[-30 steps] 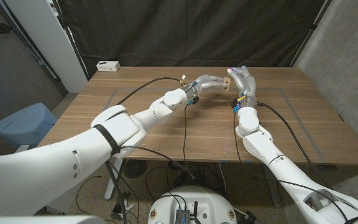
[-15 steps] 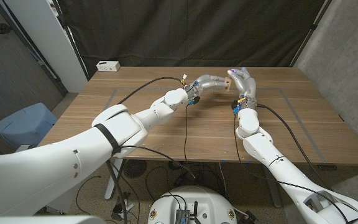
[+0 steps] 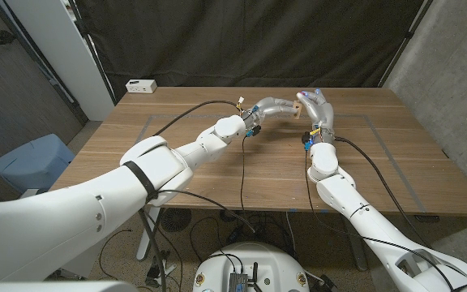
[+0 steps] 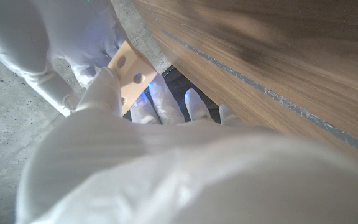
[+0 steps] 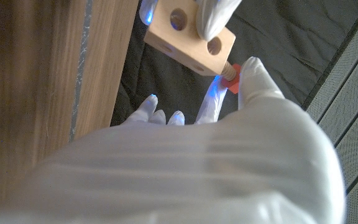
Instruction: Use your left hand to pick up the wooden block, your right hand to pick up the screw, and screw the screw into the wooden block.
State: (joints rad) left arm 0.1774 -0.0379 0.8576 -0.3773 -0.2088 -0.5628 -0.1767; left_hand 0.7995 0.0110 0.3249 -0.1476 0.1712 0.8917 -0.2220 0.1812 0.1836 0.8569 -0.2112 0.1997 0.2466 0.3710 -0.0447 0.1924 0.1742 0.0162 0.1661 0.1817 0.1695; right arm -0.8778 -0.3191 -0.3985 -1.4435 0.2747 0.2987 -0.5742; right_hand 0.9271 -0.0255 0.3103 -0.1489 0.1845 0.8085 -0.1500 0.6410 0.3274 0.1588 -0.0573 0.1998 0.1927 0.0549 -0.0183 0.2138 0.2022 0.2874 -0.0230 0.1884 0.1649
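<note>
Nothing shifted; white box (image 3: 141, 85) far-left.

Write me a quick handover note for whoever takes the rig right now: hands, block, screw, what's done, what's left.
Left hand holds the block up above the table's far side.
Right hand pinches the screw by its red head; the wooden threaded shaft meets a hole on the block's side.
Done: both pieces picked up, brought together, screw started in the hole.
Left: keep turning the screw until seated; threads show outside the block, so it's not fully in. Depth inside the hole can't be told.
</note>
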